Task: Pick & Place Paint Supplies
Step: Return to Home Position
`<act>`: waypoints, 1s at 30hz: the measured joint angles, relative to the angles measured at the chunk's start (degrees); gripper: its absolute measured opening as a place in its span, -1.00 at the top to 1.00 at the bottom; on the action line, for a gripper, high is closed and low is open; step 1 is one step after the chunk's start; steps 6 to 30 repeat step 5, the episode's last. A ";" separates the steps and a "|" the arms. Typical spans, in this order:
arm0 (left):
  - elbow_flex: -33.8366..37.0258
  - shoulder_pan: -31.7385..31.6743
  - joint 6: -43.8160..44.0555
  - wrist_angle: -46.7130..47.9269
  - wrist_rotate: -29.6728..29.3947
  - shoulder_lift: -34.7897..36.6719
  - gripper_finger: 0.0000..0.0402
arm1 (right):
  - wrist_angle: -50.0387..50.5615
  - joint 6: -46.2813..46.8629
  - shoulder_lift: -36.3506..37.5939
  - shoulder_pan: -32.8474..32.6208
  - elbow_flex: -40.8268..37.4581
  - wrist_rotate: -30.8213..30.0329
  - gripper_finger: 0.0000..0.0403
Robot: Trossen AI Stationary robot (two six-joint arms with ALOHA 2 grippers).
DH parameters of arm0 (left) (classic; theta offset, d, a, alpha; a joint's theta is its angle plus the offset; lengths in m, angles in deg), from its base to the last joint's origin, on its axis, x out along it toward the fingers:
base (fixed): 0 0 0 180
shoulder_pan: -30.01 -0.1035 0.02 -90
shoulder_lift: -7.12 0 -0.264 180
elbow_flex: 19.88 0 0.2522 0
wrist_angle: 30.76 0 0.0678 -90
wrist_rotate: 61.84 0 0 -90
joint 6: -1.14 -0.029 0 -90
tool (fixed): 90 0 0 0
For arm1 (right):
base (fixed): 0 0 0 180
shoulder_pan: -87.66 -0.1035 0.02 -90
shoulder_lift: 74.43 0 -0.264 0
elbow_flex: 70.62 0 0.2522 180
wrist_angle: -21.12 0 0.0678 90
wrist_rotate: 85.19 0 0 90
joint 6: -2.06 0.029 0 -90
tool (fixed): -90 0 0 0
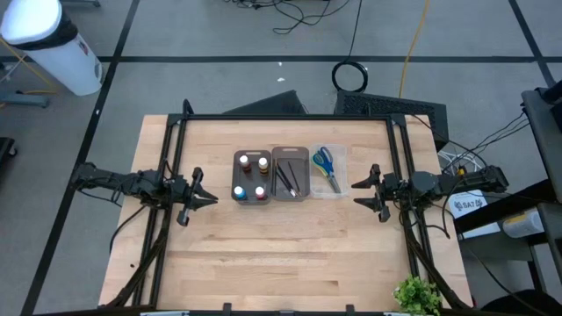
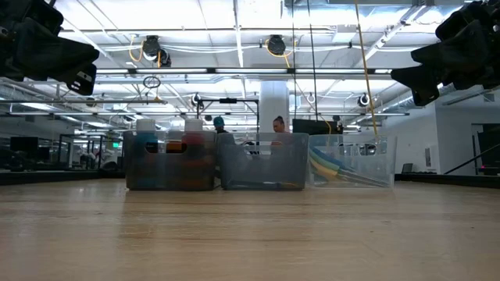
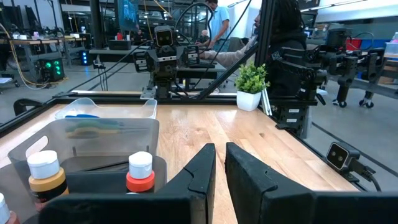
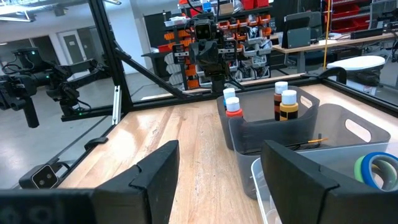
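Sorting looks pretty much done here. The paint bottles (image 1: 243, 161) stand upright in the left grey tray (image 1: 235, 201), the brushes (image 1: 286, 180) lie in the middle grey tray (image 1: 303, 158), and the scissors (image 1: 325, 167) sit in the clear tray (image 1: 342, 190). All three trays are lined up in a row mid-desk (image 1: 263, 263).

The two arms flank that row. The left end effector (image 1: 211, 199) hangs near the bottle tray with its fingers almost together, just a sliver between them, gripping nothing. The right end effector (image 1: 357, 193) hangs near the clear tray with its fingers about half open, also empty.

So what can go wrong from here? Mostly the retreat, probably. The low view puts both end effectors up above the tray tops, which helps. But if either arm dips or swings inward while folding back, it clips the nearest tray. Those trays look light enough to slide, and the bottles are tall and narrow, so a bump on the left side likely topples them. On the right, the half-open fingers could hook the clear tray's rim and drag it along.

There's also a little potted plant (image 1: 417, 296) at the desk corner on the right arm's side, and a wide elbow swing could brush it.
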 joint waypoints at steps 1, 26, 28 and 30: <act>0.00 -0.02 0.00 0.00 0.01 0.00 0.77 | 0.00 -0.01 0.00 0.01 0.00 -0.01 -0.06; 0.00 0.00 0.00 0.01 0.01 0.00 0.77 | 0.00 -0.01 0.01 0.00 0.00 -0.01 -0.05; 0.00 0.00 0.00 0.01 0.01 0.00 0.77 | 0.00 -0.01 0.01 0.00 0.00 -0.01 -0.05; 0.00 0.00 0.00 0.01 0.01 0.00 0.77 | 0.00 -0.01 0.01 0.00 0.00 -0.01 -0.05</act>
